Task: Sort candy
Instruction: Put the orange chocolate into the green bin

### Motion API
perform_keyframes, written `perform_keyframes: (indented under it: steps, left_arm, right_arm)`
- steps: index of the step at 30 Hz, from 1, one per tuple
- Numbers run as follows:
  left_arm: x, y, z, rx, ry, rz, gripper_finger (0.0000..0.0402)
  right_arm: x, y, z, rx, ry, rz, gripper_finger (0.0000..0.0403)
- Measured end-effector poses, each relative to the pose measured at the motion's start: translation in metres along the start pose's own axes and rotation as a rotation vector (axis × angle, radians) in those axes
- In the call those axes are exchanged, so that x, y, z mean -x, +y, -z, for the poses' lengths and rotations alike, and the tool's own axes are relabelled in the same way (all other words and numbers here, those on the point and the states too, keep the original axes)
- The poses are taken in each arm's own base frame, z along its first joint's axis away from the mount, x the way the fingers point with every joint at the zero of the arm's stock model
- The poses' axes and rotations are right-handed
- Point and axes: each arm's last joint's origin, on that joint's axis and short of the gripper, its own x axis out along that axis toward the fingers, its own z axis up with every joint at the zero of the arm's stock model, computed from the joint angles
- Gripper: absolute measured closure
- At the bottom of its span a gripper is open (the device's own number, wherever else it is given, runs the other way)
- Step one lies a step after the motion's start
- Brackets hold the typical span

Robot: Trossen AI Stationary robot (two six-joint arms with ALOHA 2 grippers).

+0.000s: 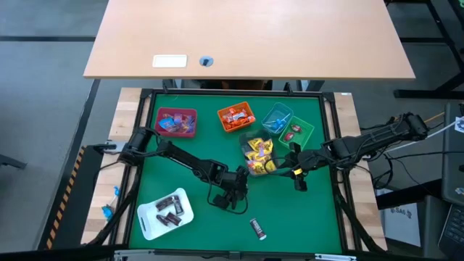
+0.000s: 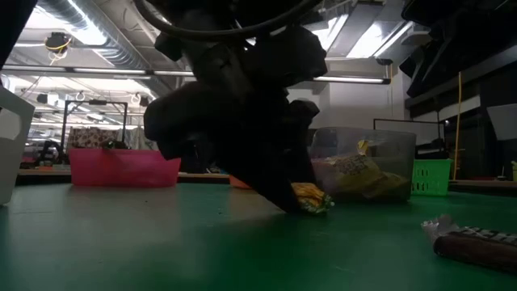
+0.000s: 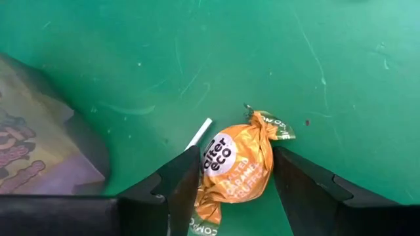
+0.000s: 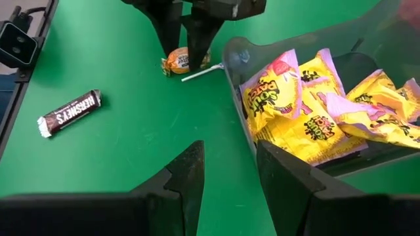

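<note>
The left pincer [image 3: 233, 180] stood low over the green counter [image 1: 290, 210], its fingers parted either side of an orange wrapped candy [image 3: 233, 167] lying on the mat, not yet gripping it. A thin white stick [image 3: 199, 132] lay just beside the candy. To the right, the clear bin [image 4: 244, 85] held yellow packets [image 4: 298, 108], and the right pincer [image 4: 226, 174] hovered open and empty nearby. The slick, rounded wrapper could squirt sideways if the fingers closed off-centre, or the stick be caught too.

Counts on the green worktop [image 1: 188, 232]

Five bins: pink [image 1: 176, 122], orange [image 1: 236, 117], blue [image 1: 276, 118], green [image 1: 296, 132], clear [image 1: 257, 151] (yellow packets inside, too heaped to count). One white tray [image 1: 165, 214], four dark bars. One loose dark bar [image 1: 258, 229]. One orange sweet [image 3: 231, 169].
</note>
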Motion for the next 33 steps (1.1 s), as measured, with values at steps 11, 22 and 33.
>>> perform_keyframes:
  steps: [11,22,33]
  left_arm:
    - [0.000,0.001,-0.001,0.125,-0.010,-0.011,0.0287]
    - [0.006,-0.002,-0.022,0.194,-0.086,-0.049,0.0297]
    - [0.025,0.010,-0.060,0.202,-0.177,-0.206,0.0297]
  right_arm:
    - [0.000,0.000,0.000,0.000,0.000,0.000,0.0265]
    - [0.000,0.002,0.000,-0.111,0.025,-0.076,0.0265]
    - [0.000,0.003,0.000,-0.214,0.032,-0.088,0.0265]
